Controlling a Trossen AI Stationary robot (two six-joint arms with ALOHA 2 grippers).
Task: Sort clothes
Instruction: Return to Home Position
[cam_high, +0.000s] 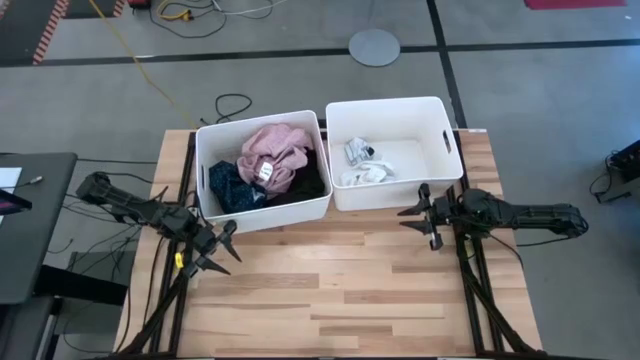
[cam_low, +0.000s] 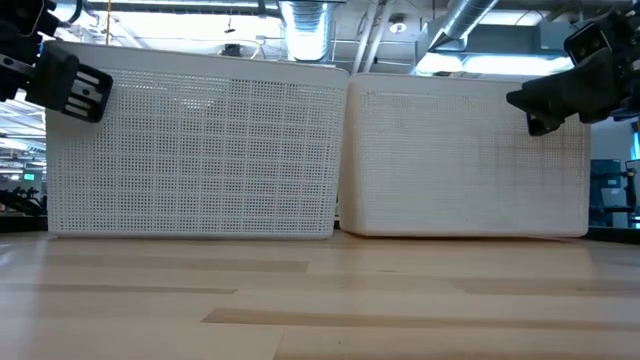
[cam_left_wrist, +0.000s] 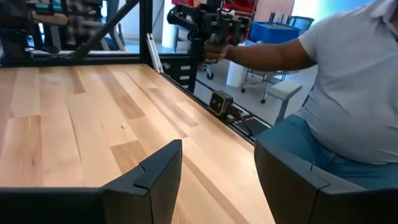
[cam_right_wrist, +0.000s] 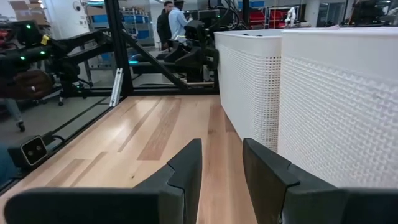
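The left white bin (cam_high: 262, 165) holds a pink garment (cam_high: 275, 152) on top of a dark navy patterned one (cam_high: 232, 188) and a black one (cam_high: 310, 180). The right white bin (cam_high: 392, 150) holds small white and grey socks (cam_high: 362, 165). No blue plaid garment shows. My left gripper (cam_high: 222, 250) is open and empty over the table, near the left bin's near left corner. My right gripper (cam_high: 428, 215) is open and empty, just in front of the right bin's near right corner.
The two bins stand side by side at the table's far edge; in the low view they show as a wall (cam_low: 195, 150) across the table. The bare wooden tabletop (cam_high: 330, 290) lies in front of them. A seated person (cam_left_wrist: 348, 93) is beyond the table's near side.
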